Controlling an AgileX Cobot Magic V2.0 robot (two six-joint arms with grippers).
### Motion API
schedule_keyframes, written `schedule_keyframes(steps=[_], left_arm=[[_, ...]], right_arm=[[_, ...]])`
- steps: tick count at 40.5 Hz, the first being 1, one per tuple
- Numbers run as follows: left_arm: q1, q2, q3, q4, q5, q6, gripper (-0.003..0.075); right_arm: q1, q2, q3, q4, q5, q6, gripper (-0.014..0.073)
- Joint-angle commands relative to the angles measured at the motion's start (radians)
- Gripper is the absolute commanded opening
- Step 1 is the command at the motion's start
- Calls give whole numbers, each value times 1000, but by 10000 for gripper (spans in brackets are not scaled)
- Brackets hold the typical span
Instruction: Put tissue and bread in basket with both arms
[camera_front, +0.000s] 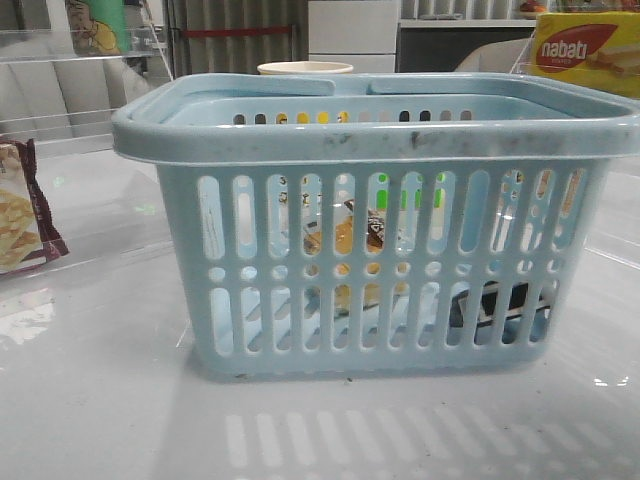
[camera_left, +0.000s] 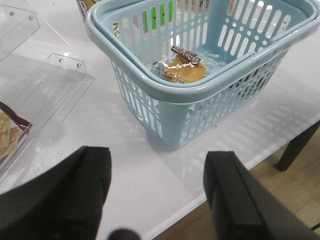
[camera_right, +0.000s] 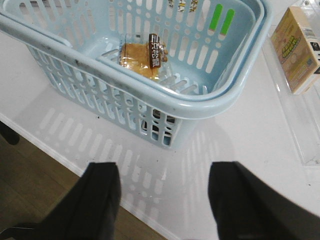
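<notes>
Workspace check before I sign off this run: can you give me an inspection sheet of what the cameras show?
Surface: white table, glossy, with reflections of the basket slots.
Basket: upright on the table, handles folded down.
Bread: lying on the basket floor.
Tissue: dark pack seen through the slots low at the basket's right end, mostly hidden.
Clutter: cracker bag at left; nabati box behind right; pale cup behind the basket; clear acrylic trays beside it.
Grippers: left gripper open, empty, off the basket; right gripper open, empty, off the basket.
Cables: a dark one on the floor.
Surroundings: wooden floor under the table edge; cabinets behind.
</notes>
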Motion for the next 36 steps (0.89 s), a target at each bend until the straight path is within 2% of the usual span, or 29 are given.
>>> schedule_keyframes(steps=[1, 4, 10, 17, 36], left_arm=[[-9, 6, -29, 16, -82, -11, 365], [-9, 6, -29, 19, -82, -11, 302], [-9, 6, -29, 44, -82, -9, 184], [-9, 6, -29, 61, -82, -7, 93], [-9, 6, -29, 59, -59, -9, 92]], right_arm=[[0, 2, -30, -3, -64, -25, 365], [0, 2, -30, -3, -64, -31, 278], [0, 2, -30, -3, -63, -32, 167], [0, 2, -30, -3, -63, -40, 53], [0, 2, -30, -3, -58, -39, 57]])
